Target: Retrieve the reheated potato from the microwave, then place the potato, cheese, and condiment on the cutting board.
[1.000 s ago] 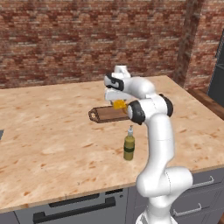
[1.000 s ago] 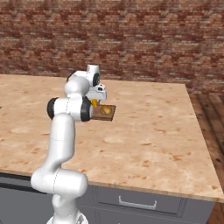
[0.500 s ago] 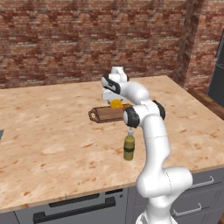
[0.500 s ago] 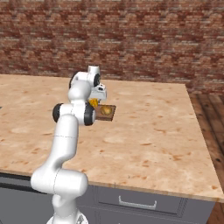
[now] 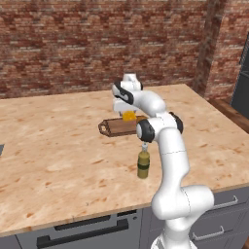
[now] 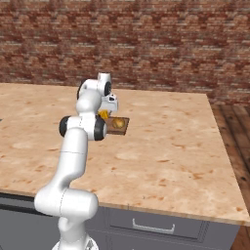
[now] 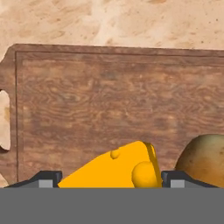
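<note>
My gripper (image 7: 110,178) points down over the dark brown cutting board (image 7: 96,100), shut on the yellow cheese (image 7: 118,168), which spans the gap between both fingertips. The tan potato (image 7: 203,159) lies on the board just right of the cheese. In the left base view the gripper (image 5: 127,112) holds the cheese (image 5: 129,115) at the board (image 5: 114,128). The olive-green condiment (image 5: 143,164) stands upright on the counter, nearer than the board and beside my forearm. From the right, the potato (image 6: 117,123) sits on the board (image 6: 123,128) next to the cheese (image 6: 103,114). The microwave is out of view.
The pale wood countertop (image 5: 58,160) runs wide to the left and to the right (image 6: 176,146). A brick wall (image 5: 73,44) backs it. A dark appliance (image 5: 242,82) stands past the counter's right end. My bent elbow (image 5: 146,131) hangs over the board's near side.
My elbow has swung left and downward, now in front of the board. The hand with the cheese has stayed over the board. The bottle and potato have not moved.
</note>
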{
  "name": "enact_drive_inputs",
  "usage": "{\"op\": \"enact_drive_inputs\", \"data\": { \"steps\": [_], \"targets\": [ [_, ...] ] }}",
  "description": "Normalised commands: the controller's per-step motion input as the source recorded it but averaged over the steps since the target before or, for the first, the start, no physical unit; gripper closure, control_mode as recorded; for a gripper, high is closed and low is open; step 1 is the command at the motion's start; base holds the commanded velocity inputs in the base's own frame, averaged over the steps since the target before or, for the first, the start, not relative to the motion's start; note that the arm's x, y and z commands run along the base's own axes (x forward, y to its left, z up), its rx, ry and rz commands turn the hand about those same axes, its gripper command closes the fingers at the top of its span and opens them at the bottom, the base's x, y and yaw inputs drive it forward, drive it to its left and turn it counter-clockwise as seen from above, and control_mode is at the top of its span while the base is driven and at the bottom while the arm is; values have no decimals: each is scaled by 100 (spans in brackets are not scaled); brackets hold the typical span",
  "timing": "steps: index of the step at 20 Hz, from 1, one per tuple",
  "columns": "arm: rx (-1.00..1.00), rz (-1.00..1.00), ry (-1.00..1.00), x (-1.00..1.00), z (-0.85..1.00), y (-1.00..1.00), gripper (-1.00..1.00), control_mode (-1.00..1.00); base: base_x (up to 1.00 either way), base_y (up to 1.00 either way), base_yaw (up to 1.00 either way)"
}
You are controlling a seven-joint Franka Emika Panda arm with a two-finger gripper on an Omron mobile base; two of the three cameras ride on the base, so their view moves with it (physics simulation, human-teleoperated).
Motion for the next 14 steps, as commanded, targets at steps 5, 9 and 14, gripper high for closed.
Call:
{"op": "enact_drive_inputs", "data": {
  "steps": [5,9,14],
  "targets": [
    [0,0,3,-3,-16,-4,100,-100,0,0,0],
    [0,0,0,6,-17,-9,100,-100,0,0,0],
    [0,2,0,0,-4,-9,100,-100,0,0,0]
  ]
}}
